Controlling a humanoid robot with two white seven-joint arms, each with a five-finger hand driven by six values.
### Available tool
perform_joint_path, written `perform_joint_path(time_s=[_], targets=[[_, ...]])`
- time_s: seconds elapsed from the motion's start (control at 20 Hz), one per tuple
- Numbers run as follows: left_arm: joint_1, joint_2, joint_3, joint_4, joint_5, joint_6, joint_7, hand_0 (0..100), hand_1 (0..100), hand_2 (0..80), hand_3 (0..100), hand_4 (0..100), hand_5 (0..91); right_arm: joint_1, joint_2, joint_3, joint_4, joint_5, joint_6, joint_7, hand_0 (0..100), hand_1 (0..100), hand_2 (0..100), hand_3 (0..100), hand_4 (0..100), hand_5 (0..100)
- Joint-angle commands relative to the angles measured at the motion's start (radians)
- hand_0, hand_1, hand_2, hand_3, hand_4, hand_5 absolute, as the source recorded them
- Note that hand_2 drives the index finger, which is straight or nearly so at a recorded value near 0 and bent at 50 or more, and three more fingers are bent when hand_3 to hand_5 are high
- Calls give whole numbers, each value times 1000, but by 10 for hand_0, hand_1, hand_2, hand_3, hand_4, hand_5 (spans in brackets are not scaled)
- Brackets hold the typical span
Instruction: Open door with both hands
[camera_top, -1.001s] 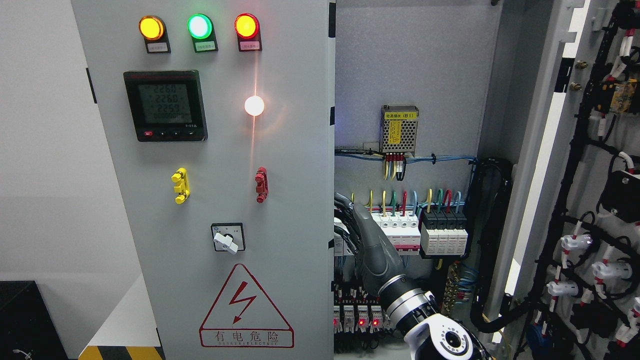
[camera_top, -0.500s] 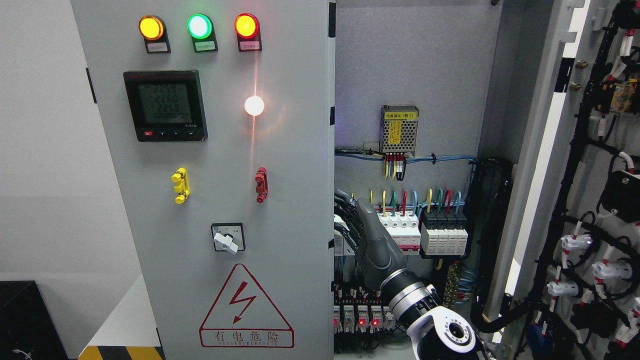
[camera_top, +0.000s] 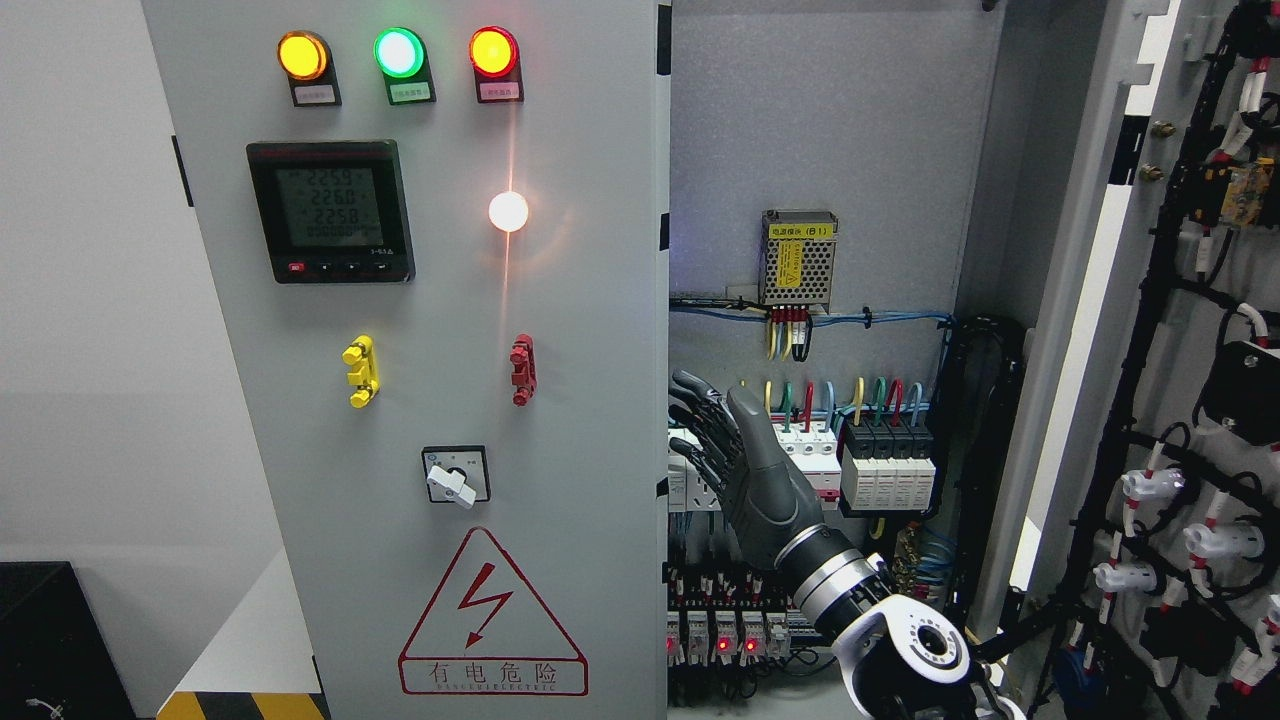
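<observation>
Grey steel fills the left of the view: the left door (camera_top: 560, 420) stands shut, its free edge running down just beside the open cabinet bay. On its face sit three lamps (camera_top: 399, 52), amber, green and red, a meter (camera_top: 331, 210) with a lit screen, a bright white light (camera_top: 508, 211), a yellow handle (camera_top: 361, 371), a red handle (camera_top: 522, 369), a rotary switch (camera_top: 456, 476) and a red warning triangle (camera_top: 491, 612).

The right hand (camera_top: 745, 465) rises from the lower right inside the bay, just beside that door edge; its dark fingers (camera_top: 697, 430) are spread and slightly bent toward the edge, gripping nothing. Whether they touch the edge cannot be told.

Behind the hand stand white breakers (camera_top: 810, 455) and black breakers (camera_top: 888, 460) with coloured wires looping above, and lower down a row of modules (camera_top: 720, 635) with small red lights. A meshed power supply (camera_top: 798, 258) hangs on the back wall. At far right the right door (camera_top: 1180, 400) is swung open, black cables and white connectors on its inner side.
</observation>
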Motion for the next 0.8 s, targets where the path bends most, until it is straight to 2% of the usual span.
perform_joint_path(time_s=[0.0,0.05,0.2,0.5,0.75], targets=[[0,0,-32,0,0,0,-1,0,0,0,0,0,0,-18,-21,-10,41,-48,1,4,191,0,0,0,0,0],[0,0,-32,0,0,0,-1,0,0,0,0,0,0,-19,-21,-10,43,-54,2,13,191,0,0,0,0,0],[0,0,-32,0,0,0,-1,0,0,0,0,0,0,-23,-20,-13,43,-57,50,74,191,0,0,0,0,0],[0,0,-32,0,0,0,-1,0,0,0,0,0,0,-41,-20,-15,60,-57,53,119,191,0,0,0,0,0],[0,0,-32,0,0,0,-1,0,0,0,0,0,0,-67,-20,-15,80,-57,53,176,191,0,0,0,0,0]])
